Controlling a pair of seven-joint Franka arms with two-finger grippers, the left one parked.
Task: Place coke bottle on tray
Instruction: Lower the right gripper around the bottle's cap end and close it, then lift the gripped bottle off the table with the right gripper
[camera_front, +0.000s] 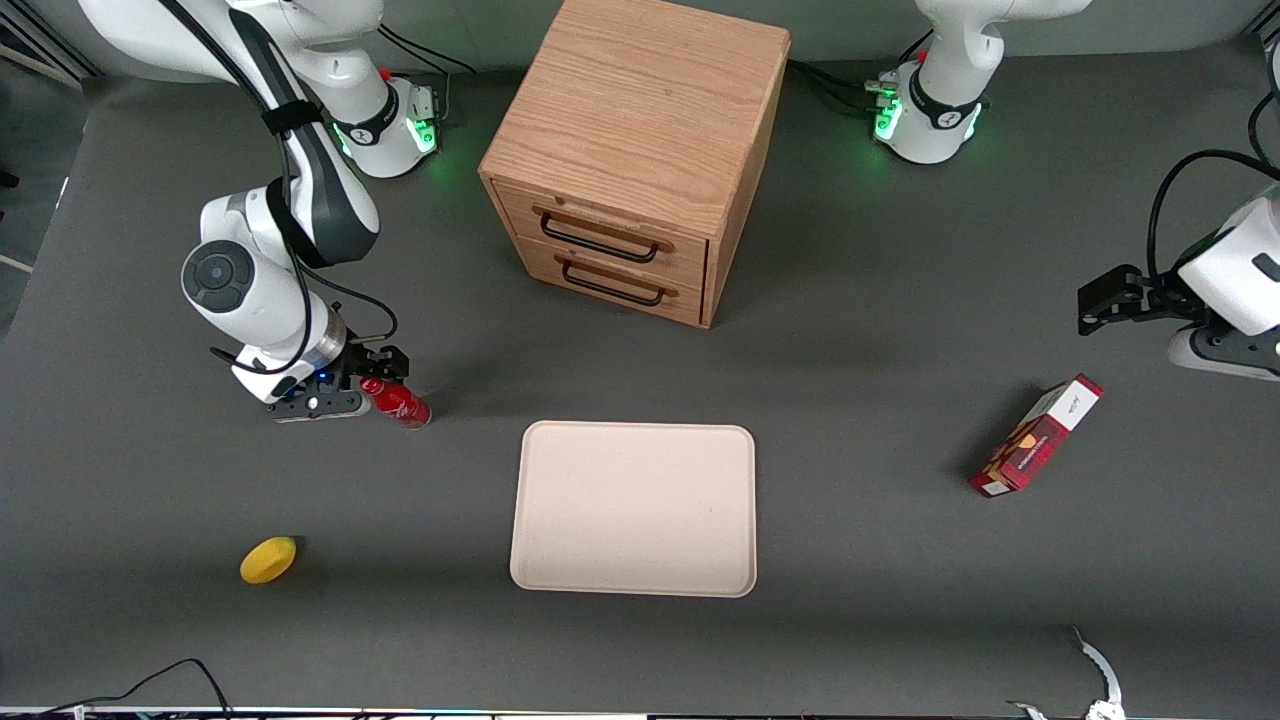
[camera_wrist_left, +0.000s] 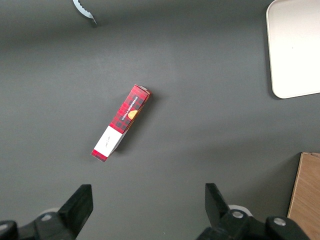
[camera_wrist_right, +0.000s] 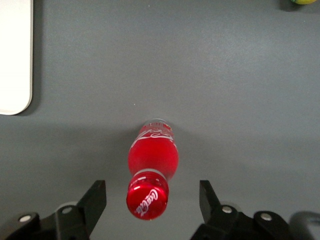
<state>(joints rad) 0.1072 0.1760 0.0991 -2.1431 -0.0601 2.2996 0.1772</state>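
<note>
The coke bottle (camera_front: 397, 403) is small, slim and red with a red cap and white lettering. It stands on the grey table toward the working arm's end, apart from the tray. In the right wrist view the bottle (camera_wrist_right: 152, 155) shows cap-first between the two fingers, which do not touch it. My gripper (camera_front: 375, 372) is open, directly over the bottle's cap (camera_wrist_right: 148, 198), also shown in the right wrist view (camera_wrist_right: 152, 197). The cream-beige tray (camera_front: 634, 508) lies flat near the table's middle and holds nothing; a rounded corner of it shows in the right wrist view (camera_wrist_right: 15, 55).
A wooden drawer cabinet (camera_front: 636, 150) with two drawers stands farther from the front camera than the tray. A yellow lemon (camera_front: 268, 559) lies nearer the camera than the bottle. A red-and-white box (camera_front: 1037, 435) lies toward the parked arm's end, also in the left wrist view (camera_wrist_left: 121, 122).
</note>
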